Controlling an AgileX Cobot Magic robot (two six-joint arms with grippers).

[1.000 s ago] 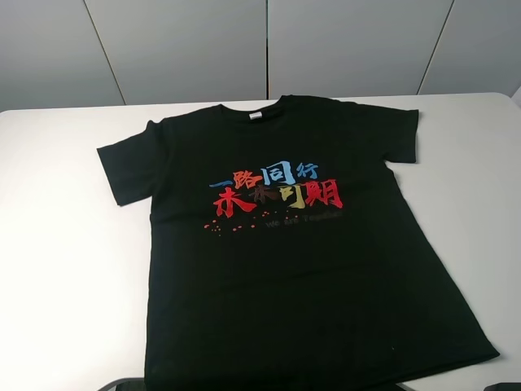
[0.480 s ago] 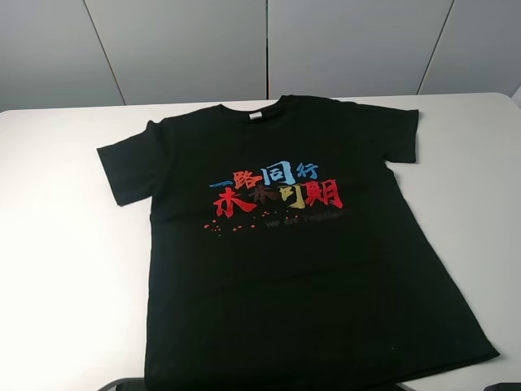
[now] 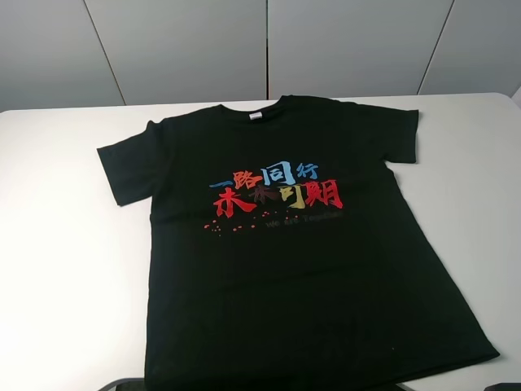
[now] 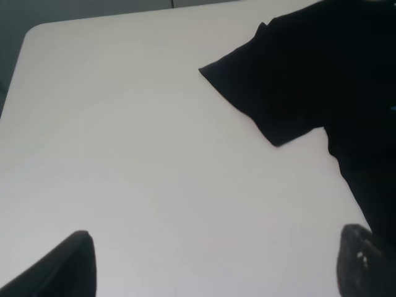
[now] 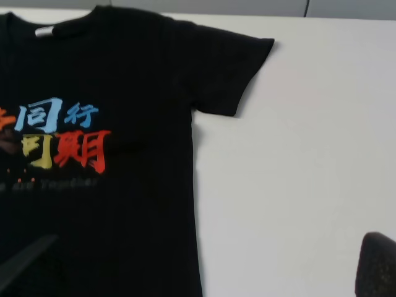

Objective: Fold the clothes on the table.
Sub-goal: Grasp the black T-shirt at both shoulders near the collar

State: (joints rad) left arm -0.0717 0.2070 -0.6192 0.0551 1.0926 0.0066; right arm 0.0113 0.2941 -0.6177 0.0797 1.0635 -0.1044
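The clothes (image 3: 285, 269), one black short-sleeved T-shirt, lie spread flat and face up on the white table (image 3: 57, 244), collar toward the far edge. Red, blue and yellow characters (image 3: 277, 191) cross the chest, and a white neck label (image 3: 256, 116) shows. In the left wrist view my left gripper (image 4: 223, 266) is open above bare table (image 4: 124, 136), near the shirt's left sleeve (image 4: 272, 86). Over the shirt's right side (image 5: 124, 185) my right gripper (image 5: 201, 266) stands open, with the right sleeve (image 5: 235, 68) ahead of it. Neither gripper holds anything.
Grey wall panels (image 3: 269, 49) rise behind the table's far edge. A rounded table corner (image 4: 31, 34) shows in the left wrist view. Bare white tabletop (image 5: 309, 154) lies on both sides of the shirt. The hem reaches close to the near edge.
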